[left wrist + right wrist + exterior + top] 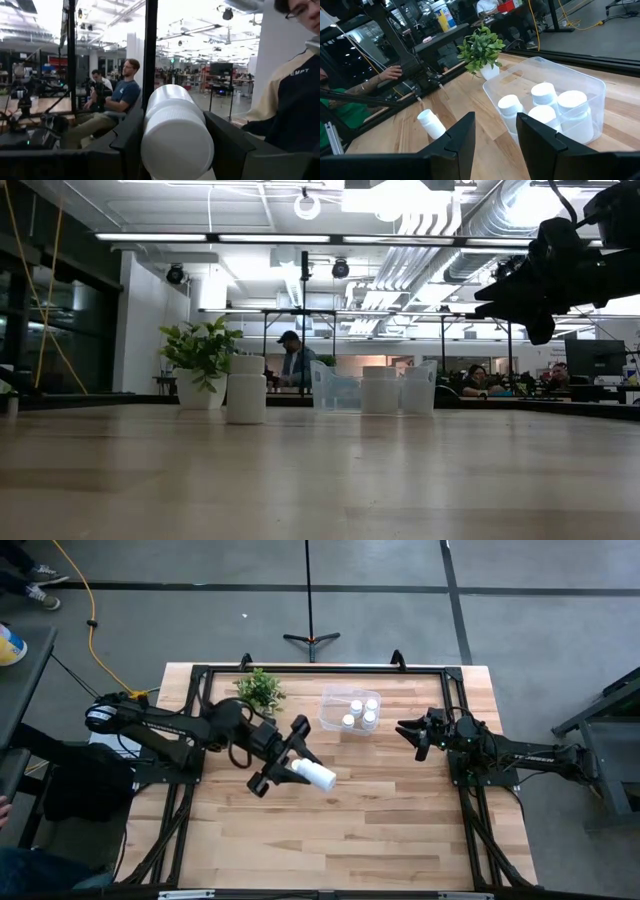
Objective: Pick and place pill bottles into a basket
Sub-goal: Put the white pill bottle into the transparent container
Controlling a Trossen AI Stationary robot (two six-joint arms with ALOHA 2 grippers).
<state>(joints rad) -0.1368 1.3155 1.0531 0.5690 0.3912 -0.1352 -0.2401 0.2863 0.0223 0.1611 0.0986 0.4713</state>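
My left gripper (285, 758) is raised over the middle of the table, left of centre. It is shut on a white pill bottle (316, 775) that lies along its fingers. A second pill bottle (246, 390) stands on its base on the table beside the plant, and the right wrist view shows this bottle (431, 123) too. The basket (328, 700), a clear bin, sits at the far middle of the table with several pill bottles (555, 107) upright inside. My right gripper (408, 730) hovers open just right of the basket, with nothing between its fingers. My left gripper pinches the bottle's round side (152, 125) between its two fingers (127, 142). The fingers come from the table's left, about level, and lie along the bottle. One flat end faces the wrist, and the other end (325, 779) sticks out past the fingertips. The bottle is lifted clear of the table.
A small green potted plant (260, 690) stands at the far left, beside the basket. A black frame rail (320, 668) runs along the far edge and down both sides. The near half of the wooden table (340, 840) is bare. People sit and stand beyond the table in the wrist views.
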